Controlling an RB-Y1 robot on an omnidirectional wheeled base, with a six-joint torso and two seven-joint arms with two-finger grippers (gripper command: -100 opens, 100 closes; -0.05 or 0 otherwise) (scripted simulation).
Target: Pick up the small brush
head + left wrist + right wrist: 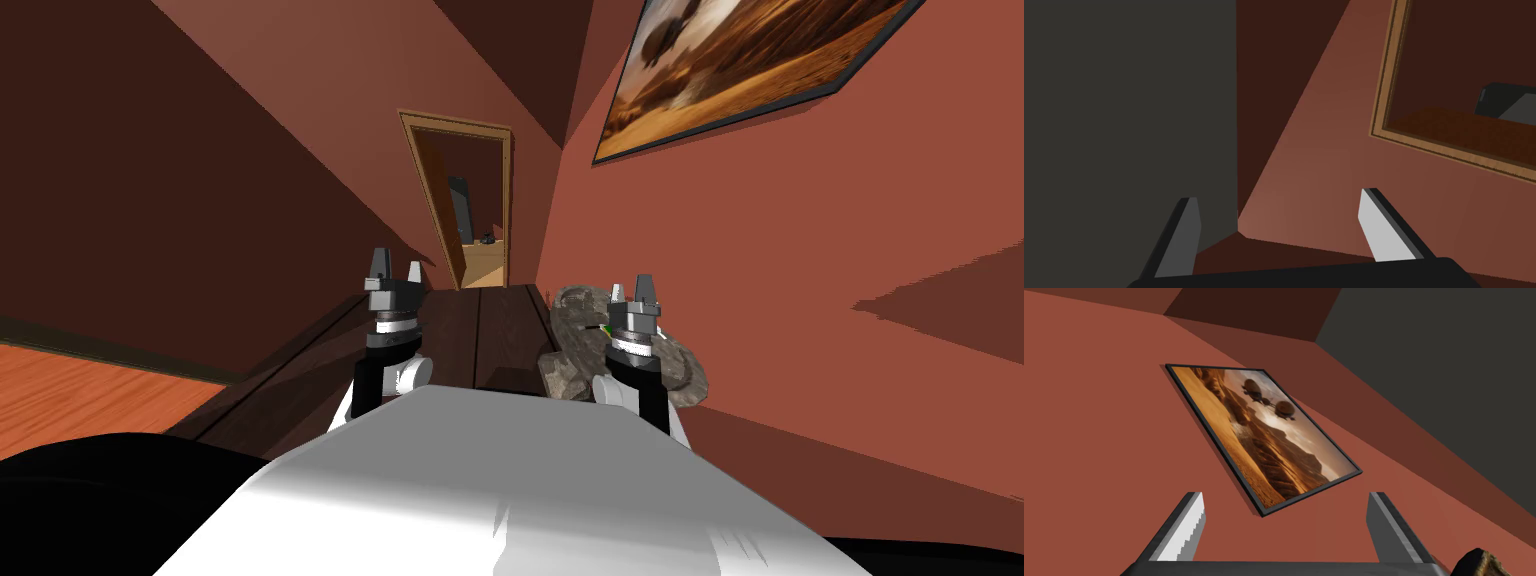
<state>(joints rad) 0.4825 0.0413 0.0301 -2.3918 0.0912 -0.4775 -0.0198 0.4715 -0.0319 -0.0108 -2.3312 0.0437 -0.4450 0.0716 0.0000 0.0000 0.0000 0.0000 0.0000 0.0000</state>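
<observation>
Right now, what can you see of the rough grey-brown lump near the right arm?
The lump looks like rough stone, mottled grey and brown, broad, low and uneven. It sits right of the dark table, close to the red wall; what bears it is hidden. The open right end effector stands before it, hiding its middle; contact is unclear.

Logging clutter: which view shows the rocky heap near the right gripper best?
The head view: most of the rocky heap shows there, partly behind the right gripper. The right wrist view catches just a corner of it beside the open jaws. The left wrist view faces a wall.
</observation>
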